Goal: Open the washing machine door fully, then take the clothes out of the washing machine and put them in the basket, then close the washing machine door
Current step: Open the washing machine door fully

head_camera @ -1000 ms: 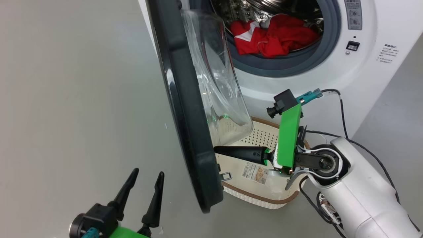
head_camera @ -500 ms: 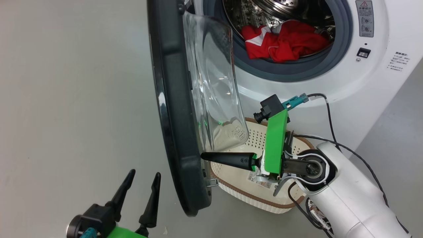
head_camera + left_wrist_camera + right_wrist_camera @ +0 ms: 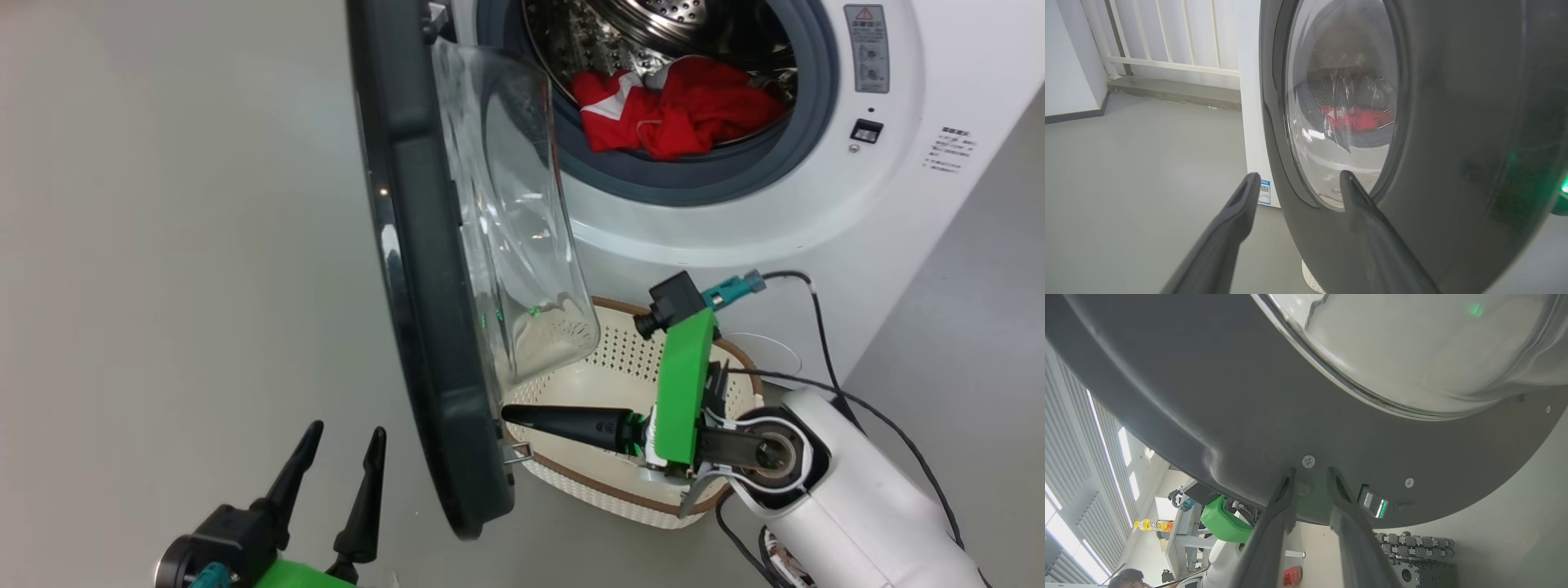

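The washing machine door (image 3: 416, 286) stands edge-on, swung out from the white washing machine (image 3: 898, 204), its clear glass bowl (image 3: 514, 220) facing the drum. The red and white clothes (image 3: 669, 114) lie in the steel drum, and show through the glass (image 3: 1355, 120). The cream basket (image 3: 588, 482) sits on the floor below the opening, partly behind the door. My right gripper (image 3: 510, 414) reaches over the basket, tips at the door's inner rim (image 3: 1208, 396); its fingers (image 3: 1311, 473) stand a narrow gap apart, empty. My left gripper (image 3: 346, 428) hangs open outside the door (image 3: 1299, 175).
A metal latch hook (image 3: 518, 453) juts from the door's lower inner edge. Black cables (image 3: 824, 327) trail from my right wrist along the machine front. A white railing (image 3: 1167, 36) and a low step lie beyond the machine. A person's head (image 3: 1126, 577) shows far off.
The head camera has shifted. The door appears swung slightly further out, uncovering more of the basket, with my right fingertips still at its inner rim. My left gripper keeps its pose.
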You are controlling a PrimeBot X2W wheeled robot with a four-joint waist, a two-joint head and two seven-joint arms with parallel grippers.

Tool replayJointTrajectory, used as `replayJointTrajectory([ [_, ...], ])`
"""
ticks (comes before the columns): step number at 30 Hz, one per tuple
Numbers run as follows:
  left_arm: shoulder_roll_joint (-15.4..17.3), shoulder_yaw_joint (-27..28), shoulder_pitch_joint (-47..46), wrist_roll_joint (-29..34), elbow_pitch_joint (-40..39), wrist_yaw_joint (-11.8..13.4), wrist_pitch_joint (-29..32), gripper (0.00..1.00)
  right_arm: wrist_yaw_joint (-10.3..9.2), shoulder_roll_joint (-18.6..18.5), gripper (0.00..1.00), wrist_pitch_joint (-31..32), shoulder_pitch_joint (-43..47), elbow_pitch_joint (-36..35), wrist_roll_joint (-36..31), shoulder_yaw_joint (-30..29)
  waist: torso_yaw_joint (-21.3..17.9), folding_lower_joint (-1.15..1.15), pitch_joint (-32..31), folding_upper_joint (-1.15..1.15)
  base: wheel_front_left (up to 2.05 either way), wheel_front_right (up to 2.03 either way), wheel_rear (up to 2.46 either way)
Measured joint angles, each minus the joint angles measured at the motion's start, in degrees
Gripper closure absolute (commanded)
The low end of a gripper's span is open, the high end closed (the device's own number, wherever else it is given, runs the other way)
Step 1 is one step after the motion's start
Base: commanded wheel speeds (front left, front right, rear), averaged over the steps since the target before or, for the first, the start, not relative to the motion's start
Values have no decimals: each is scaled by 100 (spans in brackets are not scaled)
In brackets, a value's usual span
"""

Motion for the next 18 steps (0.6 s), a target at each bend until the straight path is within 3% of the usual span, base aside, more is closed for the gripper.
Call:
replayJointTrajectory([
  [18,36,205,233,9,104,0,0,0,0,-624,0,-1168,1161,-34,-338,-354,-434,0,-262,0,0,0,0],
])
